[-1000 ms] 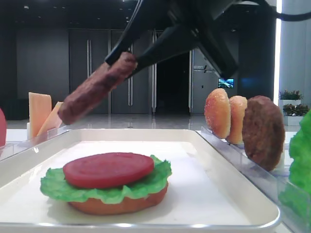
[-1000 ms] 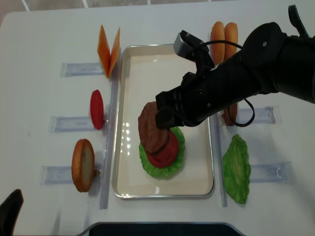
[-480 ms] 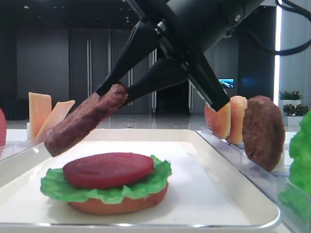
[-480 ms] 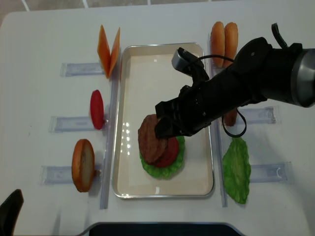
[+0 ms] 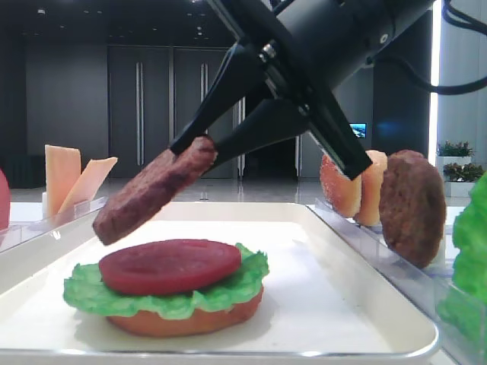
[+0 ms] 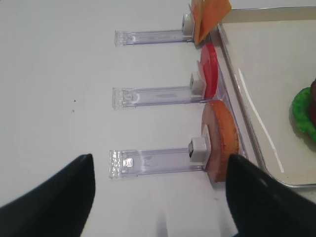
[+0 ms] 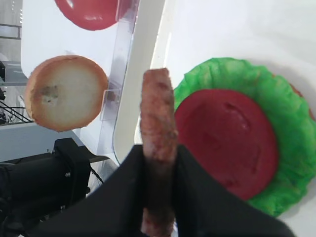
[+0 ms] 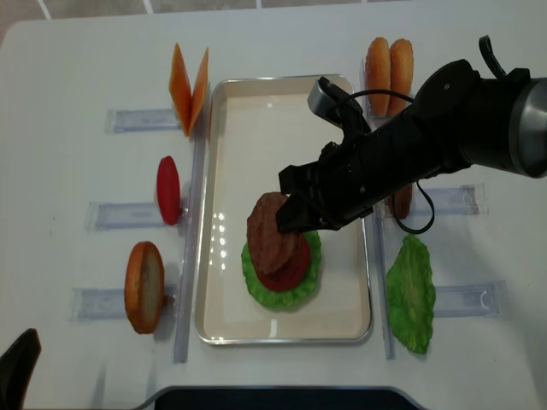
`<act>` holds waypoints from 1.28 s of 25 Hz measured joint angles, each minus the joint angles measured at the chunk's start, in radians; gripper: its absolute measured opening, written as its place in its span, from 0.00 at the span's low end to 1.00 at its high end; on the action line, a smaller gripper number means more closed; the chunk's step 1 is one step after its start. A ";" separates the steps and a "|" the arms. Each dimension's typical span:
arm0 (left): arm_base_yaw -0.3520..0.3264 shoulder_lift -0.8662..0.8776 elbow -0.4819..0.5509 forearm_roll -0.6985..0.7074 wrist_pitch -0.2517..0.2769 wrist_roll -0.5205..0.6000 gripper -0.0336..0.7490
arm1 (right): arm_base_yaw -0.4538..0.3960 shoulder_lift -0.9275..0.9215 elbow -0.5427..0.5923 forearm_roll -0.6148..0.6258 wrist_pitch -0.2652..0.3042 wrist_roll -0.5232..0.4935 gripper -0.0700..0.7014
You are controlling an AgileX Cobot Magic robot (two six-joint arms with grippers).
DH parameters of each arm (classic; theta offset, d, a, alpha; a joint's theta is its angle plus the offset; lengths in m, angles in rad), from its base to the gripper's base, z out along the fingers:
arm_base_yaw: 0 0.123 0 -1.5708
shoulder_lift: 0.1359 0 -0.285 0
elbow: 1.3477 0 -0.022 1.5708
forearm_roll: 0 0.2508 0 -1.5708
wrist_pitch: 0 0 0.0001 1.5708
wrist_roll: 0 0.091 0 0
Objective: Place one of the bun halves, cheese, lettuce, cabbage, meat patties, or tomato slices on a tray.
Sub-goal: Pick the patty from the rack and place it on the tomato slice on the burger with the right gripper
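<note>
My right tool (image 5: pixel 199 146) was clamped on the rim of a meat patty (image 5: pixel 154 189), holding it tilted, its free edge drooping below and ahead of the tool. Directly beneath that low edge sat the stack on the white tray (image 5: pixel 358 304): a bun base half (image 5: pixel 186 320), lettuce (image 5: pixel 90 291) and a tomato slice (image 5: pixel 169 265). In the low side view the patty hung clear of the tomato, near but not touching. From my right wrist view the patty (image 7: pixel 158 143) stood edge-on between the fingers, with the tomato (image 7: pixel 226 142) off to one side of it.

I judged this to be the placing step, the carry mostly done. The next move called for lowering the patty and levelling it so it lay centred on the tomato, then parting the tool; dropped at this tilt, it could slide off toward the tray's edge.

My left tool (image 6: pixel 160 197) hung with its fingers apart and empty over the bench (image 6: pixel 59 69), near a bun half (image 6: pixel 222 140) standing in its clear holder (image 6: pixel 153 160).
</note>
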 joint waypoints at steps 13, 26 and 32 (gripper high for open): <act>0.000 0.000 0.000 0.000 0.000 0.000 0.86 | 0.000 0.051 0.000 0.008 0.023 -0.001 0.27; 0.000 0.000 0.000 0.000 0.000 0.000 0.86 | 0.000 0.051 0.000 0.007 0.012 0.014 0.38; 0.000 0.000 0.000 0.000 0.000 0.000 0.86 | 0.000 0.051 0.000 -0.004 0.012 0.056 0.54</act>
